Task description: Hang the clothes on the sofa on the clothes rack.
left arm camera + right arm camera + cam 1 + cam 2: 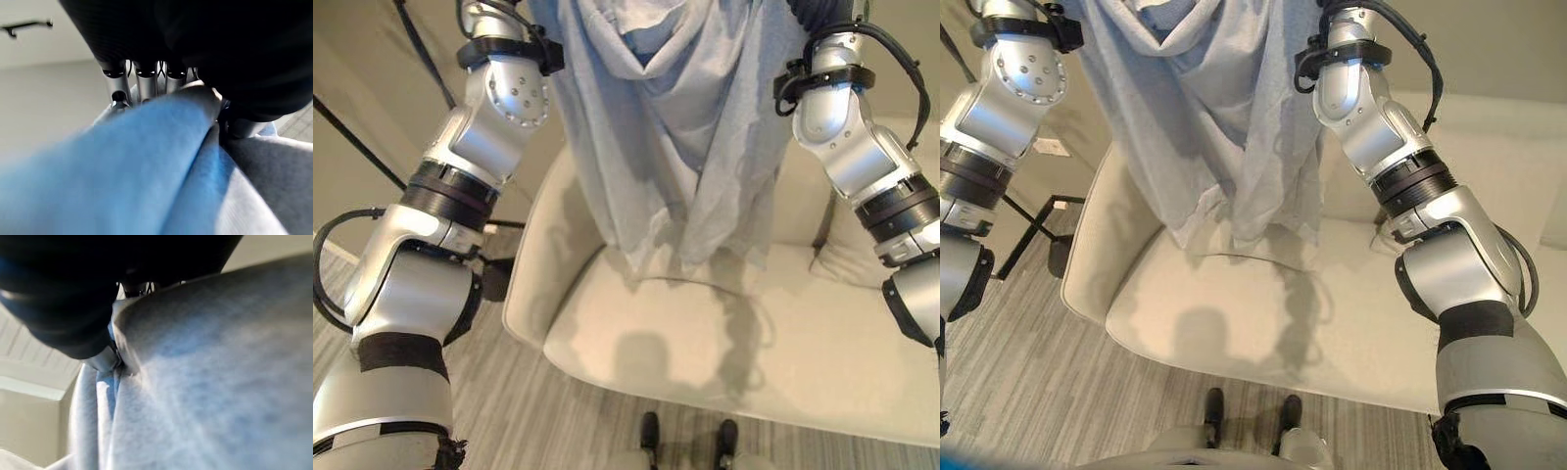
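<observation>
in the left wrist view the left hand [195,93] has its fingers [145,85] curled down into a fold of the cloth, with the thumb pressed against it from the other side, so it is grasping the garment [680,117]. in the right wrist view the right hand [105,357] shows a silver finger pressed into a bunched edge of the same cloth under the dark cover, pinching it. the garment is a thin, pale blue-grey piece, loose and creased, with a v-shaped opening near the top; it hangs spread between the two raised arms, its uneven hem just above the seat of the cream sofa [724,343]. the eye views show most of the drape and more of the striped grey floor [509,401] than the wrist views do; the wrist views show the grips.
</observation>
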Available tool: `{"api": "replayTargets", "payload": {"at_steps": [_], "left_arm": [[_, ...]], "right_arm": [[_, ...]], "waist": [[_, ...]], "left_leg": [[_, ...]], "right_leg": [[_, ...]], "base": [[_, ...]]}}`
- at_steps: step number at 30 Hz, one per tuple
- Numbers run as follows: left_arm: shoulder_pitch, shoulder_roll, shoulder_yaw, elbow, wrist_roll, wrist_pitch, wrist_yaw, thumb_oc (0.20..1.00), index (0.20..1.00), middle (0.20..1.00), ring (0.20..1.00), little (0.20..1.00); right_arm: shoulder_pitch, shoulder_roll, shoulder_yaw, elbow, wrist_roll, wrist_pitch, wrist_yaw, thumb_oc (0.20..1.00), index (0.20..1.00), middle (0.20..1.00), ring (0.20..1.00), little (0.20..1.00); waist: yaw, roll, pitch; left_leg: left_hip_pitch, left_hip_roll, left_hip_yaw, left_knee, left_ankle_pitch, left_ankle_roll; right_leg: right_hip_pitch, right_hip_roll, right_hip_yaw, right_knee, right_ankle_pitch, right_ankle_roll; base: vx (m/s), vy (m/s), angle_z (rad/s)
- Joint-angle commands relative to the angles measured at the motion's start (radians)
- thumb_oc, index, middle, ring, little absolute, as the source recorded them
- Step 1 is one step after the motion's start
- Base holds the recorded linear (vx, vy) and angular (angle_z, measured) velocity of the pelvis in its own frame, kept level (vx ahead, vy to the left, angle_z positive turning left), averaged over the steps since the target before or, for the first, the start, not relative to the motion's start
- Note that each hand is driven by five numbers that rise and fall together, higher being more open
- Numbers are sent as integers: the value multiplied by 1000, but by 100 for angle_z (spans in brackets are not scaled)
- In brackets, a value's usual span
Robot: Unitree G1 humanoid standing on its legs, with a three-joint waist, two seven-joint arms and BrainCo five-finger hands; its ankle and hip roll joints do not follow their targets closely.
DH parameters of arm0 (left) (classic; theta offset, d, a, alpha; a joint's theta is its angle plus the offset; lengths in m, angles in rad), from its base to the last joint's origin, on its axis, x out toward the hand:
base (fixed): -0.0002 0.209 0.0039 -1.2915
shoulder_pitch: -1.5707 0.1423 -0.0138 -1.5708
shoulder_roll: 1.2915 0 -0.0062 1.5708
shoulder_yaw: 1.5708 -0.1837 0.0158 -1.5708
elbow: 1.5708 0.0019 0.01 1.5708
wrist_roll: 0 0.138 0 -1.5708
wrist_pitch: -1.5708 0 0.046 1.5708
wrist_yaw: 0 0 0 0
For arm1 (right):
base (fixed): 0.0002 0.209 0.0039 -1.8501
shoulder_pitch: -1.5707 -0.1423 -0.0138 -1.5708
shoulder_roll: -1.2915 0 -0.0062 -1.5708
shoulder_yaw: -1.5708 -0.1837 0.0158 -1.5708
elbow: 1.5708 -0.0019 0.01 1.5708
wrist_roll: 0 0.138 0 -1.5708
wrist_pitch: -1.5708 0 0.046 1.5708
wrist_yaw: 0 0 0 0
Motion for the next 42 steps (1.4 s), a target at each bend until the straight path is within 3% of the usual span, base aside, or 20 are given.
{"api": "replayTargets", "payload": {"at_steps": [1,5,9,10,11,12,14,15,16,19,20,22,23,24,26,31,35,38,42], "left_arm": [[40,18,-21,79,34,-29,14,200,200,200,200,200],[24,16,-33,75,51,-26,26,200,200,200,200,200],[16,-19,-41,77,58,-28,29,200,200,200,200,200],[11,-42,-46,76,58,-32,24,200,200,200,200,200],[10,-43,-47,77,58,-33,24,200,200,200,200,200],[11,-60,-48,65,52,-36,18,200,200,200,200,200],[52,-78,-19,15,64,-38,15,200,200,200,200,200],[53,-78,-18,14,64,-37,15,200,200,200,200,200],[78,-67,-5,-23,77,-32,6,200,200,200,200,200],[73,-57,-18,-28,86,-24,-5,200,200,200,200,200],[72,-56,-18,-28,86,-23,-5,200,200,200,200,200],[80,-66,-18,-27,86,-19,-11,200,200,200,200,200],[79,-67,-18,-27,86,-19,-10,200,200,200,200,200],[89,-74,-7,-21,95,-18,-14,200,200,200,200,200],[100,-76,8,-25,100,-22,-20,200,200,200,200,200],[123,-104,23,-44,107,-27,-27,200,200,200,200,200],[123,-127,17,-44,118,-29,-35,200,200,200,200,200],[110,-134,20,-37,113,-35,-21,200,200,200,200,200],[130,-132,15,-41,115,-33,-10,200,200,200,200,200]], "right_arm": [[65,4,16,49,-6,-53,-7,200,200,200,200,200],[73,-1,8,23,-21,-50,-31,200,200,200,200,200],[69,-10,20,7,-55,-28,-37,200,200,200,200,200],[69,-15,19,2,-68,-15,-29,200,200,200,200,200],[70,-15,18,1,-69,-14,-29,200,200,200,200,200],[91,-1,-1,-13,-81,0,-31,200,200,200,200,200],[120,34,-40,-45,-102,22,-38,200,200,200,200,200],[121,34,-40,-45,-103,23,-38,200,200,200,200,200],[143,43,-46,-58,-111,25,-31,200,200,200,200,200],[142,42,-41,-47,-107,26,-10,200,200,200,200,200],[141,42,-42,-47,-107,26,-10,200,200,200,200,200],[150,46,-49,-73,-110,24,-7,200,200,200,200,200],[151,46,-50,-73,-110,24,-7,200,200,200,200,200],[159,45,-50,-72,-119,23,-12,200,200,200,200,200],[164,33,-53,-72,-120,21,-12,200,200,200,200,200],[174,10,-47,-93,-122,12,-6,200,200,200,200,200],[175,1,-52,-87,-119,12,-10,200,200,200,200,200],[169,-11,-55,-84,-111,8,-25,200,200,200,200,200],[217,-19,-79,-101,-113,18,-38,200,200,200,200,200]], "waist": [[42,-29,-189],[35,-40,-174],[25,-25,-167],[13,-15,-177],[14,-17,-180],[11,-25,-183],[24,-37,-154],[25,-37,-155],[46,-40,-142],[66,-55,-134],[67,-57,-135],[91,-72,-129],[92,-72,-131],[117,-96,-135],[122,-110,-135],[113,-91,-121],[91,-81,-115],[72,-92,-105],[61,-82,-117]], "left_leg": [[-1,71,35,12,-58,-78],[-9,114,19,61,-63,-91],[-4,122,0,70,-75,-91],[6,106,-1,51,-82,-92],[4,103,0,49,-81,-91],[1,56,6,36,-91,-71],[-3,11,51,39,-100,-44],[-4,11,53,40,-101,-43],[-12,-14,77,53,-105,-17],[-23,-30,98,58,-97,9],[-27,-31,99,59,-93,10],[-54,-49,115,72,-78,24],[-59,-48,116,73,-74,24],[-73,-69,136,83,-71,26],[-95,-73,139,107,-70,22],[-157,-67,107,178,-71,10],[-178,-34,88,179,-70,-5],[-199,90,38,172,-54,-35],[-162,228,1,138,-3,-62]], "right_leg": [[2,-38,56,12,-99,152],[37,-57,66,15,-88,167],[45,-84,75,31,-80,180],[21,-121,78,43,-62,192],[16,-124,79,45,-63,193],[-31,-182,94,61,-22,211],[-98,-237,82,69,34,211],[-100,-238,84,70,34,211],[-111,-255,10,124,10,196],[-88,-199,4,249,-91,151],[-94,-200,6,251,-89,149],[-68,-94,17,310,-197,124],[-71,-92,18,306,-192,122],[-6,-62,2,238,-206,101],[23,-37,20,123,-185,115],[54,-21,48,14,-125,128],[33,-36,48,15,-103,140],[5,-96,46,18,-92,171],[25,-139,46,48,-121,202]], "base": [[12,58,3],[18,182,-3],[-8,318,-1],[-15,312,5],[-56,638,17],[-94,466,31],[-216,512,5],[-268,448,-37],[-163,311,-61],[-136,230,-57],[-140,115,-25],[-150,91,-26],[-131,7,-23],[-95,-59,-24],[-88,-90,-16],[-81,14,0],[-51,130,23],[-36,289,1],[69,341,0]]}}
